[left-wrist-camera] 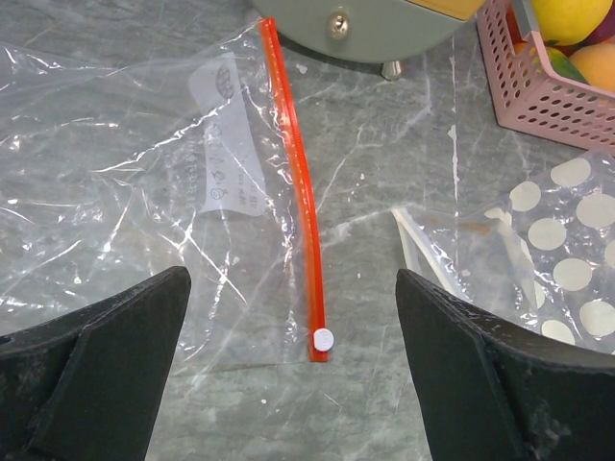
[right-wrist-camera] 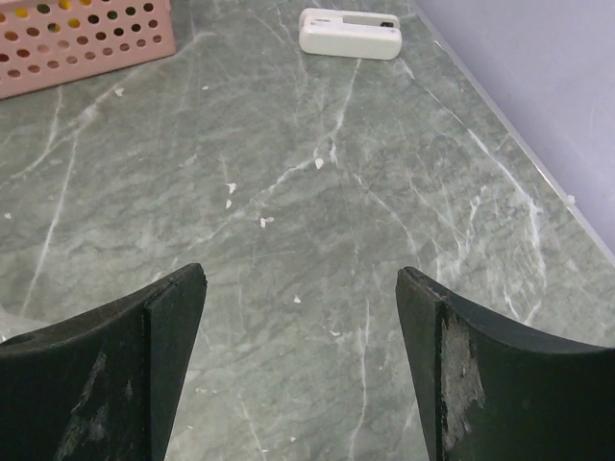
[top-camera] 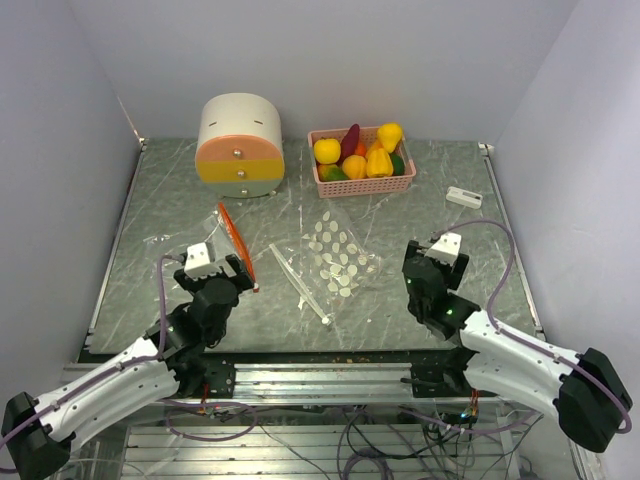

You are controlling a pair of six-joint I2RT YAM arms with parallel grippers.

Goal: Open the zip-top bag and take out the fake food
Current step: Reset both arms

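A clear zip-top bag (top-camera: pixel 195 240) with an orange zip strip (top-camera: pixel 236 243) lies flat on the left of the table. In the left wrist view the bag (left-wrist-camera: pixel 125 182) looks empty, and its strip (left-wrist-camera: pixel 298 192) ends in a white slider (left-wrist-camera: pixel 323 338) between my fingers. A second clear bag with white dots (top-camera: pixel 338 258) lies in the middle. The fake food (top-camera: pixel 362 153), in yellow, orange, green and dark purple, fills a pink basket (top-camera: pixel 360 185) at the back. My left gripper (top-camera: pixel 215 270) is open just near of the zip strip's end. My right gripper (top-camera: pixel 432 258) is open over bare table.
A round cream, orange and yellow drawer box (top-camera: pixel 240 146) stands at the back left. A small white device (top-camera: pixel 464 196) lies at the back right, also in the right wrist view (right-wrist-camera: pixel 350 34). Grey walls close in the table on three sides.
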